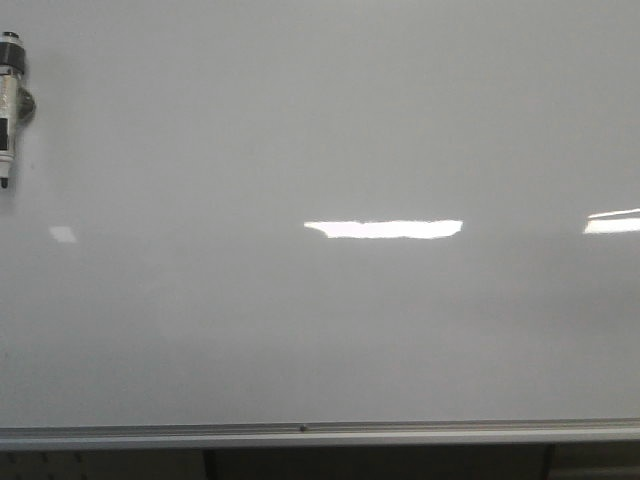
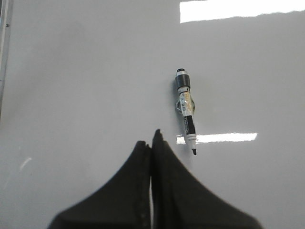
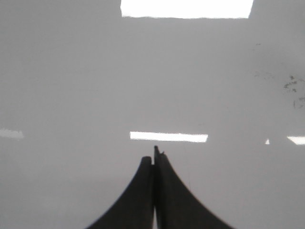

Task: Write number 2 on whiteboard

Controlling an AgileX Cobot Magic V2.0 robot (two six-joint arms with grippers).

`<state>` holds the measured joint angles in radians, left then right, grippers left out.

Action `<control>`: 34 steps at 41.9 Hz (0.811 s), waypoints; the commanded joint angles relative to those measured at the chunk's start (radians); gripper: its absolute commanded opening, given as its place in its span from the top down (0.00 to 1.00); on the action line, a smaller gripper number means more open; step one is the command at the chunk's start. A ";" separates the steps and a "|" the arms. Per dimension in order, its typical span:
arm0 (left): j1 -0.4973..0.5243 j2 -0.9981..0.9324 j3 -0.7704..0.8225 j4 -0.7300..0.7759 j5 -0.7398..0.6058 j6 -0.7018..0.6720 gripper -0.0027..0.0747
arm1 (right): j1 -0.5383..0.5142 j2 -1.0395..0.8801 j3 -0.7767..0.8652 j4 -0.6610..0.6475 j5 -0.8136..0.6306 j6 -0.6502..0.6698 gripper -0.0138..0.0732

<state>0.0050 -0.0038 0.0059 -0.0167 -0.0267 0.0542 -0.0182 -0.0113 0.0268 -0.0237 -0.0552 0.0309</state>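
The whiteboard fills the front view, glossy white-grey, with a silver rail along its lower edge. No drawn digit 2 shows in any view. A black-and-white marker lies on the board at the far left, tip uncapped. It also shows in the left wrist view, just beyond and to one side of my left gripper, which is shut and empty. My right gripper is shut and empty over bare board. Neither gripper shows in the front view.
Bright rectangular light reflections lie on the board. Faint dark smudges mark the board in the right wrist view. The board's metal edge shows in the left wrist view.
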 commanded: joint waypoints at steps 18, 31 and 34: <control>0.002 -0.017 0.021 -0.006 -0.078 -0.007 0.99 | -0.004 -0.015 0.001 -0.009 -0.080 -0.008 0.92; 0.002 -0.017 0.021 -0.006 -0.084 -0.007 0.99 | -0.004 -0.015 0.001 -0.009 -0.087 -0.008 0.92; 0.002 -0.017 0.021 -0.006 -0.086 -0.007 0.99 | -0.004 -0.015 0.001 -0.009 -0.098 -0.008 0.92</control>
<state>0.0050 -0.0038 0.0059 -0.0167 -0.0267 0.0542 -0.0182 -0.0113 0.0268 -0.0237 -0.0569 0.0309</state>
